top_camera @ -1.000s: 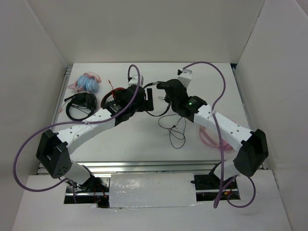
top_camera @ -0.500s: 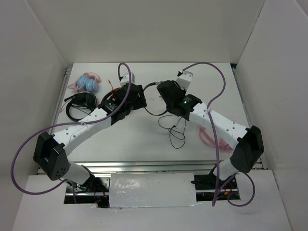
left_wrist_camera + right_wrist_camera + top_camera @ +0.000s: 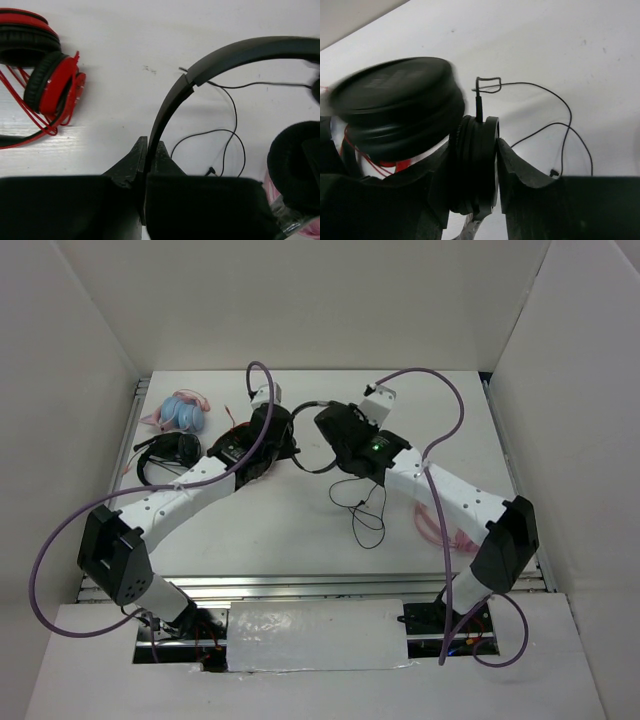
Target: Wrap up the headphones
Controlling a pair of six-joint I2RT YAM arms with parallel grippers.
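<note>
The all-black headphones [image 3: 312, 469] hang between my two grippers at the table's back middle. My left gripper [image 3: 148, 150] is shut on the thin headband [image 3: 220, 55], which arcs up and to the right from the jaws. In the top view this left gripper [image 3: 288, 444] sits just left of the right gripper [image 3: 332, 432]. The right gripper [image 3: 472, 146] is partly open around one round earcup [image 3: 479, 165], edge-on between its fingers. The other earcup [image 3: 400, 110] is blurred beside it. The thin black cable [image 3: 365, 515] trails in loops on the table below.
Red-and-black headphones [image 3: 50, 85] lie just left of the left gripper. A bulkier black headset [image 3: 165, 455] and a blue-and-pink pair [image 3: 182, 412] sit at the back left. A pink cord [image 3: 440, 530] lies under the right arm. White walls surround the table.
My left gripper has gone from open to shut on the headband. It has shifted a little toward the back, and the headphones went with it.
</note>
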